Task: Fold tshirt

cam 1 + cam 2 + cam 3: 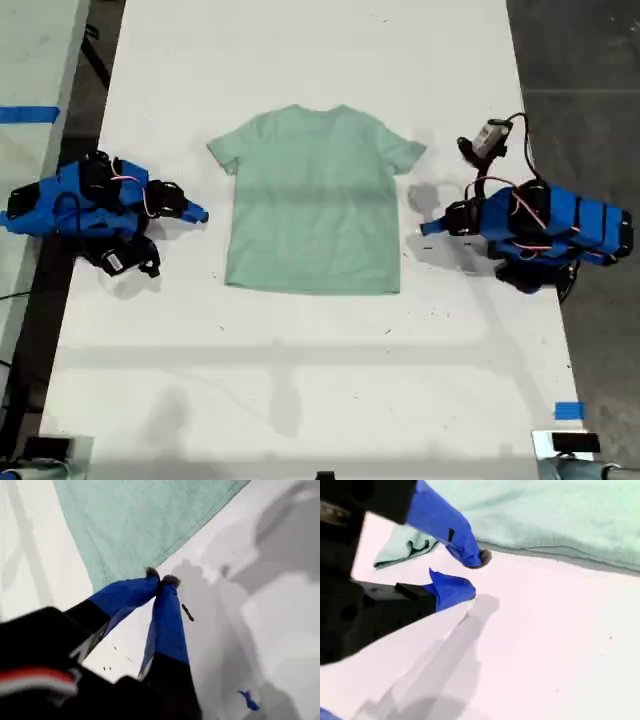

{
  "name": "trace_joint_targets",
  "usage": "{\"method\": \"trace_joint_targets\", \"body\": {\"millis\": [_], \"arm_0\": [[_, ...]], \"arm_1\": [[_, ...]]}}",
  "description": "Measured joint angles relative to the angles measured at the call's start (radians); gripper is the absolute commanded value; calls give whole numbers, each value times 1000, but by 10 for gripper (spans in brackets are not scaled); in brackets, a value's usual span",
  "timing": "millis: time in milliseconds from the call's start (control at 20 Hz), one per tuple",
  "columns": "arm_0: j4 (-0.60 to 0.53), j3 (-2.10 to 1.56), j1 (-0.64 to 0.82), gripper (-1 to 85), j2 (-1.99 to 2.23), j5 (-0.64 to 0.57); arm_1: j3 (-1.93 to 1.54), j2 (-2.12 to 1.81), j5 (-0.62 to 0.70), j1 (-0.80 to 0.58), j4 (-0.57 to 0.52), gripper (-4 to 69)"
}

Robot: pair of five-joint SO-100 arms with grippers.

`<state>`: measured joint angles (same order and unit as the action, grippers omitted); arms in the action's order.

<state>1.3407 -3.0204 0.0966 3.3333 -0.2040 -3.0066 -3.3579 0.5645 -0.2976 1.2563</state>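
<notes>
The pale mint-green tshirt [315, 200] lies flat and spread on the white table [320, 380], collar toward the far edge, both sleeves out. My first gripper [428, 228] rests on the table at the exterior view's right, just off the shirt's side edge. In the first wrist view my first gripper [161, 577] is shut with nothing in it, beside the tshirt [145, 520] near a lower corner. My second gripper [200, 214] lies at the exterior view's left, short of the shirt. In the second wrist view my second gripper [472, 575] stands slightly open and empty, near the tshirt [560, 515] and its sleeve [405, 547].
A piece of blue tape [568, 410] marks the table's near corner at the exterior view's right, and the same blue tape [248, 700] shows in the first wrist view. A small white unit with cables [490, 135] sits behind the first arm. A second table with blue tape [28, 113] borders the exterior view's left.
</notes>
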Motion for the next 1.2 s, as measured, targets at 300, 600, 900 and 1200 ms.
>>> {"method": "trace_joint_targets", "body": {"millis": [300,600,900,1200], "arm_0": [[-138,40,21,0,-23,190],[-160,86,20,0,-140,193],[-137,554,78,0,-784,110],[91,781,327,0,-885,-49]], "arm_1": [[77,21,-644,-11,17,-8],[100,78,-718,-5,9,-8],[397,581,-574,-55,-98,-8],[750,848,-256,-337,80,-8]]}}
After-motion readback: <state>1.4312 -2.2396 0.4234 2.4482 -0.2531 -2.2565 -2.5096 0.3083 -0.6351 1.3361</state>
